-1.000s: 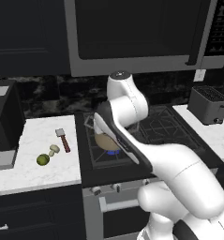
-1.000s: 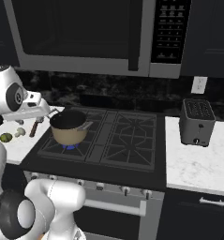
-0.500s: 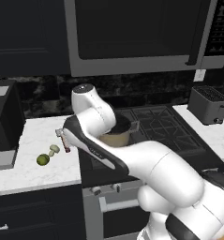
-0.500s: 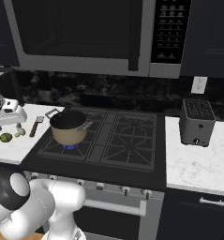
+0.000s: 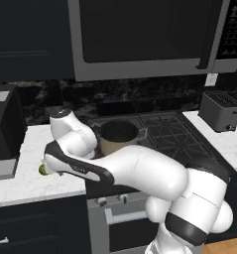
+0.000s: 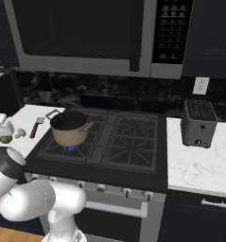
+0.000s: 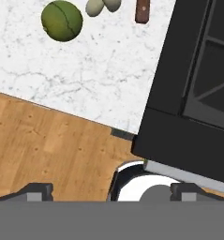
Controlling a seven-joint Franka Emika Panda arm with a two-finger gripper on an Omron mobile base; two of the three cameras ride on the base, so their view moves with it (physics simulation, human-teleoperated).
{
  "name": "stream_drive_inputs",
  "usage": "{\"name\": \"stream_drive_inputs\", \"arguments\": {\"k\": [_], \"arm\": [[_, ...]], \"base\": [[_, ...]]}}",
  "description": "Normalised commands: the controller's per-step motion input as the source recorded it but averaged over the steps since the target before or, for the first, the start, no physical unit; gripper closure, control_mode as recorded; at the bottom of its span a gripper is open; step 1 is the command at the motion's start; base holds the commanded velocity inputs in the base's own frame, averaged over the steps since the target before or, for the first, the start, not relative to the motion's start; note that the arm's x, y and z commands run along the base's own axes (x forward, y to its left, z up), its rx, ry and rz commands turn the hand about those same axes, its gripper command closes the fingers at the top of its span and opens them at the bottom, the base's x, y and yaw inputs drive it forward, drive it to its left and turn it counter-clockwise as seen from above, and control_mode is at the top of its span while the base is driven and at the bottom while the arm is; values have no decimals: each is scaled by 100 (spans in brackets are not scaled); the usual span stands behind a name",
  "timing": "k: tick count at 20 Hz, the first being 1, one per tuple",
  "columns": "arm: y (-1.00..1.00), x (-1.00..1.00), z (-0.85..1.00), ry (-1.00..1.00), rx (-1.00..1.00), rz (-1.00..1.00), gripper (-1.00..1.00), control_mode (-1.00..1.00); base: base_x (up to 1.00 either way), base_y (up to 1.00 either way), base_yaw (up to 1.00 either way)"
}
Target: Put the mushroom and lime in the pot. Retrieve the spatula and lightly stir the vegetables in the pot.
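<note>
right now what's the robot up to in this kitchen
The arm is reaching out over the white counter left of the stove, with its tool open and holding nothing. The lime and mushroom lie side by side on that counter, the spatula beside them. The pot sits on a lit front burner with nothing visible in it.

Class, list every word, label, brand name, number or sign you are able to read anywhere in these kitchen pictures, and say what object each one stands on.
No text can be read in any view.
Microwave control panel: rows of small pale button marks, too small and blurred to read.
Toaster: a small dark knob on its front, no label.
Stove knobs: no markings legible.
Pot: plain, no brand.
</note>
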Motion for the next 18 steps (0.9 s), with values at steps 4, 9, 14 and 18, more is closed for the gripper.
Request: {"name": "stream_drive_inputs", "arguments": {"k": [4, 9, 14, 18], "arm": [[53, 17, -47, 6, 0, -4, -100, -100], [35, 20, -29, 0, 1, -6, -100, -100], [28, 36, -17, 0, 0, -9, -100, -100], [22, 49, -10, -3, 0, -11, -100, -100]], "base": [[0, 0, 0], [0, 0, 0], [0, 0, 0], [0, 0, 0]]}}
